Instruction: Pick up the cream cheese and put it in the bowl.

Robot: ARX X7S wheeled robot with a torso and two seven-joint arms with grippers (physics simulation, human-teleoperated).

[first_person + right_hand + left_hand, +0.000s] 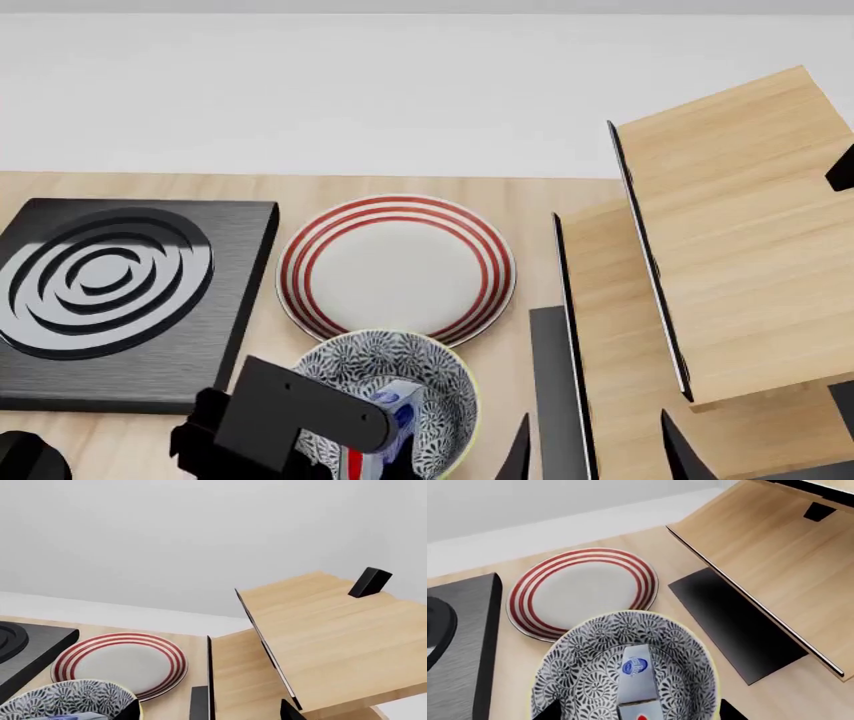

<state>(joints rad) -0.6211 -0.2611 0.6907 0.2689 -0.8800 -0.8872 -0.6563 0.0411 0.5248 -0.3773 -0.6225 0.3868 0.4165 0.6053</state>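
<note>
Cheese (pixel 636 680): one small flat box inside the bowl (pixel 580 655). Its long axis runs from the bowl's middle toward the near rim. The blue oval logo faces up on the far half; the red end points near, toward the robot. It looks tilted, resting on the bowl's inner slope, though the near end is cut off by the picture's edge.

Bowl: one, patterned dark blue and white with a pale rim, on the table (pixel 160 185) at the near middle, just near of the plate (pixel 396 268). In the head view their rims overlap; I cannot tell whether they touch.

Left gripper (pixel 635 715): only two dark fingertips show in its wrist view, one on either side of the cheese and set wide apart over the bowl. Neither tip presses the box. In the head view the left arm (pixel 287 420) covers the bowl's near left side.

Right gripper (pixel 210 711): two dark tips show in its wrist view, well apart, with nothing between them, right of the bowl.

Plate: one, white with red rings, far of the bowl.

Stove (pixel 114 290): one black slab with ring marks, left of the plate.

Cabinet (pixel 741 240): one wooden unit with dark edges, at the right.
</note>
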